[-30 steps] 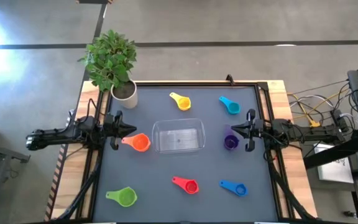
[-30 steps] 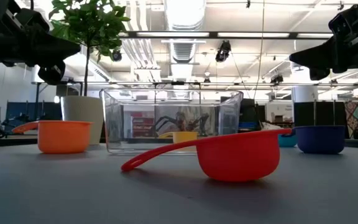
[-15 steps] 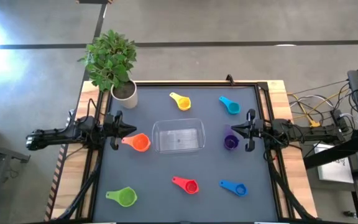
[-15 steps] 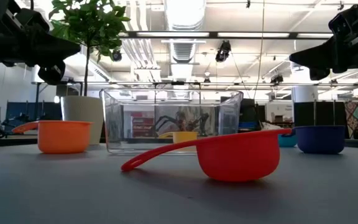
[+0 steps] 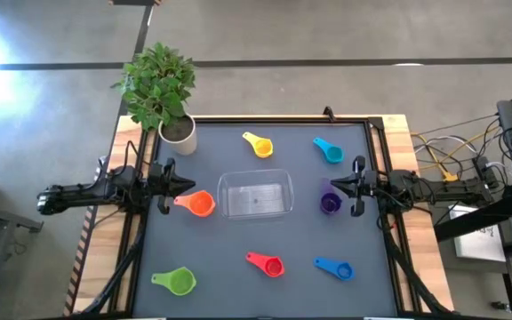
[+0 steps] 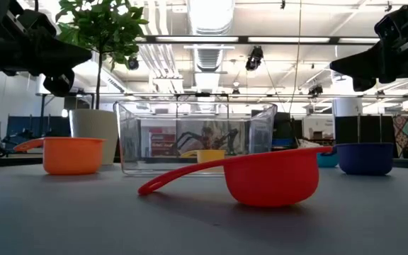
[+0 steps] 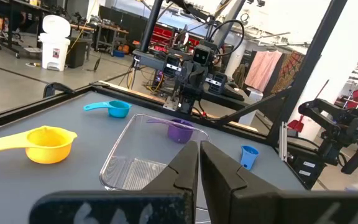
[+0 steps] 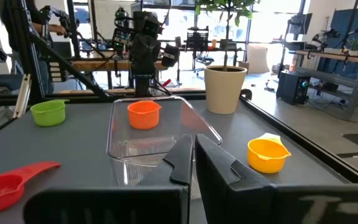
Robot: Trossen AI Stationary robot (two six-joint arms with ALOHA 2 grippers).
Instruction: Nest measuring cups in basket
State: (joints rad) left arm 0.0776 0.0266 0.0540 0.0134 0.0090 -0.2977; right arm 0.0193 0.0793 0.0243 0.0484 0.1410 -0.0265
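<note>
The clear basket sits on its base at the table's middle. Around it rest seven cups: orange to its left, purple to its right, yellow and light blue toward the far edge, green, red and blue toward the near edge. My left gripper hovers shut above the table just left of the orange cup. My right gripper hovers shut above the purple cup's far side. Both point at the basket.
A white plant pot with a leafy plant stands at the far left corner. The table is framed by dark rails. Cables lie off the table's right side. Bare grey surface lies between the cups.
</note>
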